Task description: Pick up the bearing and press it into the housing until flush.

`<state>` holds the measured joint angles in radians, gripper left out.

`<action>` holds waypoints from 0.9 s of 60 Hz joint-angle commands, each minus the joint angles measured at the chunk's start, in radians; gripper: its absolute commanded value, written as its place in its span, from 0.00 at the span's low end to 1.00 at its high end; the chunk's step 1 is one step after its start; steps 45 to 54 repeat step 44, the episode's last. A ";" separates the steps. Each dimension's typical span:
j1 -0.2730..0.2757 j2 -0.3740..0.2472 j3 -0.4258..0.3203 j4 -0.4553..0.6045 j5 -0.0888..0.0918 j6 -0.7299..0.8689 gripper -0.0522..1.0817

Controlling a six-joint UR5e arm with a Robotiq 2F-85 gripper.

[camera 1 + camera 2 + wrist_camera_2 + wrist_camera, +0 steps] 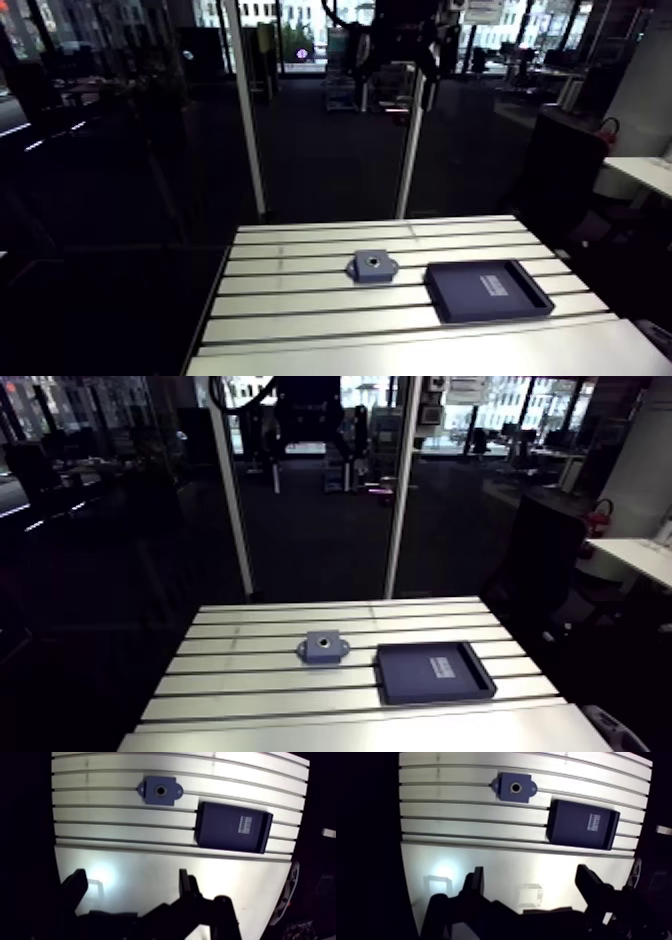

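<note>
The housing (514, 788) is a small blue-grey block with two ears and a round dark bore in its middle. It lies flat on the slotted aluminium table (300, 300), far ahead of my gripper. My gripper (530, 872) hangs high above the table's smooth front strip. Its two dark fingers (476, 883) stand wide apart and open, with nothing between them. I cannot make out a separate bearing in any view.
A dark, shallow rectangular tray (583, 824) lies beside the housing, a short gap away, with a small pale striped patch (593, 821) inside it. Two upright white posts (248, 110) stand behind the table's far edge.
</note>
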<state>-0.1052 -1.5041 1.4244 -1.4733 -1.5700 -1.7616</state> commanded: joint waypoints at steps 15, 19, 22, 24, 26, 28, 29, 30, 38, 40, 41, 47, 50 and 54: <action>-0.001 -0.005 0.018 -0.006 -0.003 0.001 0.05; -0.001 -0.003 0.021 -0.006 -0.003 0.001 0.05; -0.001 -0.003 0.027 -0.006 -0.002 0.001 0.05; -0.001 -0.003 0.030 -0.006 0.000 0.001 0.05; -0.001 -0.003 0.033 -0.006 0.000 0.001 0.05; -0.001 -0.003 0.035 -0.006 0.000 0.001 0.05; -0.001 -0.003 0.035 -0.006 0.000 0.001 0.05; -0.001 -0.003 0.035 -0.006 0.001 0.001 0.05; -0.001 0.003 0.034 -0.006 0.000 0.001 0.05; -0.001 0.004 0.034 -0.006 0.000 0.001 0.05; 0.001 0.006 0.035 -0.007 0.000 0.001 0.05; 0.001 0.008 0.035 -0.008 0.000 0.001 0.05; 0.001 0.008 0.035 -0.008 0.000 0.001 0.05; 0.001 0.008 0.035 -0.008 0.000 0.001 0.05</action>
